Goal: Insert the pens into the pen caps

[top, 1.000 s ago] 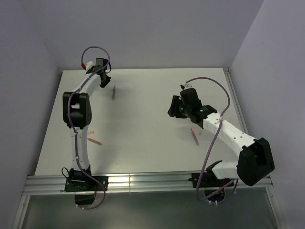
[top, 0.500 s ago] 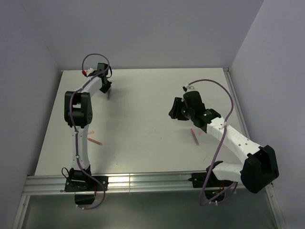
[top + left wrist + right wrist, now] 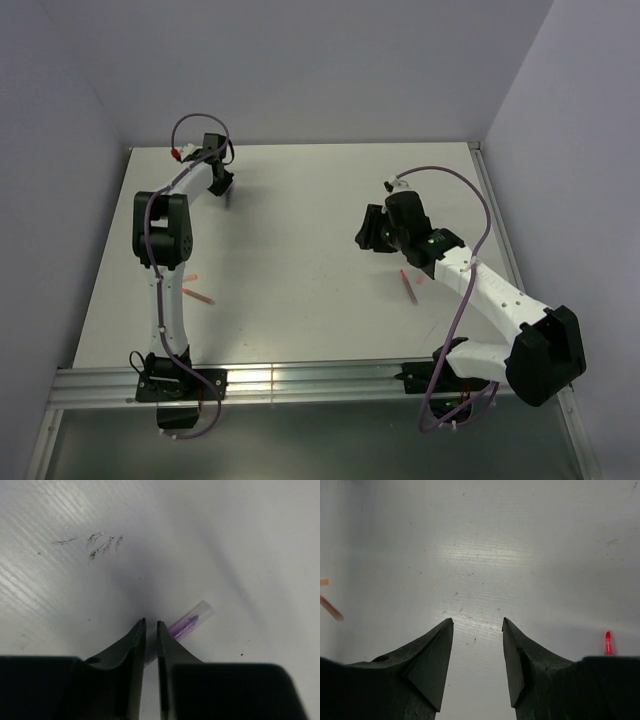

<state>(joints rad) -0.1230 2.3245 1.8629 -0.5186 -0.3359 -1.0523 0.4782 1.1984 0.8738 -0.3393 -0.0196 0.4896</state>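
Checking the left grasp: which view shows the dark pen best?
Left wrist: the dark pen juts out from between the fingers of the left gripper, clear tip visible. Top external hides it under that gripper; right wrist doesn't show it.

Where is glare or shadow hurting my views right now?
Left wrist: dark shadow pools around the left gripper, dimming the pen. Right wrist: a bright glare patch on the table. Top external: glare on the near rail.

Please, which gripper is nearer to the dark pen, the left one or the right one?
Left. The left gripper is right at the dark pen, fingers nearly closed around it at the table's far left; the right gripper hangs open far off on the right side.
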